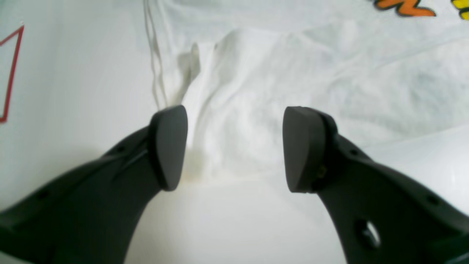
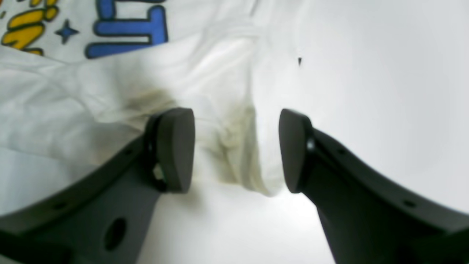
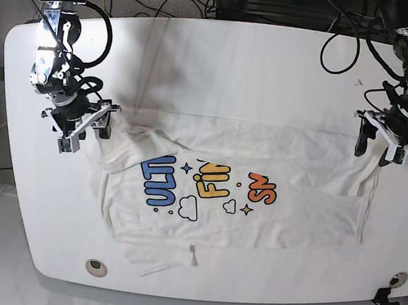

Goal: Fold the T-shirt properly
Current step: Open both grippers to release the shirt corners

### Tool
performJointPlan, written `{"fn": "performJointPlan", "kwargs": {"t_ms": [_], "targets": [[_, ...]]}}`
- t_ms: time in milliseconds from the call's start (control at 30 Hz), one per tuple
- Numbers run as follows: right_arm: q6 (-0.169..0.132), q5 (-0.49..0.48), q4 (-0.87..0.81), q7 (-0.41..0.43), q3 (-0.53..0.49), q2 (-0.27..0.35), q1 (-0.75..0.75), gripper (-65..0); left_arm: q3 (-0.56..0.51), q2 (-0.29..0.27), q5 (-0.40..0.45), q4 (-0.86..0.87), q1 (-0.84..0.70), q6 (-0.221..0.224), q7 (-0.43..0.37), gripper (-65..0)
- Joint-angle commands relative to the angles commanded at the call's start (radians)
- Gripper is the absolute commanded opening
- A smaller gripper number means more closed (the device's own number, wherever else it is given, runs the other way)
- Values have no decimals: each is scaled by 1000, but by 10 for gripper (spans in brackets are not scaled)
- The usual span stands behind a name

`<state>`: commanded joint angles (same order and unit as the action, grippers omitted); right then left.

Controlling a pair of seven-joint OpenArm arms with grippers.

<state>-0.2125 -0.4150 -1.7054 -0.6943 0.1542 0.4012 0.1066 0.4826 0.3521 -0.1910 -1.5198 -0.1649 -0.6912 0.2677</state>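
Nearest you in the base view, the T-shirt [image 3: 229, 197] lies print-up and rumpled on the white table [image 3: 218, 62], its far edge folded over on itself. Farther back, your left gripper [image 1: 234, 148] has its fingers spread wide, released, straddling a raised bunch of white cloth at the shirt's corner. Your right gripper [image 2: 236, 150] is likewise spread and holding nothing, a creased fold between its pads [image 2: 176, 146]; whether either pad touches the fabric is hard to tell in the blur
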Motion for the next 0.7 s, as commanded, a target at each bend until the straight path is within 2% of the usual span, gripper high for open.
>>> {"fn": "performJointPlan", "kwargs": {"t_ms": [67,200,400,600,700], "targets": [[-20,0,37,35,0,5,6,-302,0,0,-5,-11,-12,0,-11,-268],[-32,0,109,64,35,5,3,-302,2,-3,-5,-15,-12,0,-12,-268],[-109,2,187,87,89,6,-14,-302,2,-3,-6,-15,-11,0,-12,-268],[-110,-6,193,87,83,-5,-9,-302,2,-3,-6,-15,-11,0,-12,-268],[-138,0,193,87,87,-40,-9,-302,2,-3,-5,-14,-9,0,-12,-268]]}}
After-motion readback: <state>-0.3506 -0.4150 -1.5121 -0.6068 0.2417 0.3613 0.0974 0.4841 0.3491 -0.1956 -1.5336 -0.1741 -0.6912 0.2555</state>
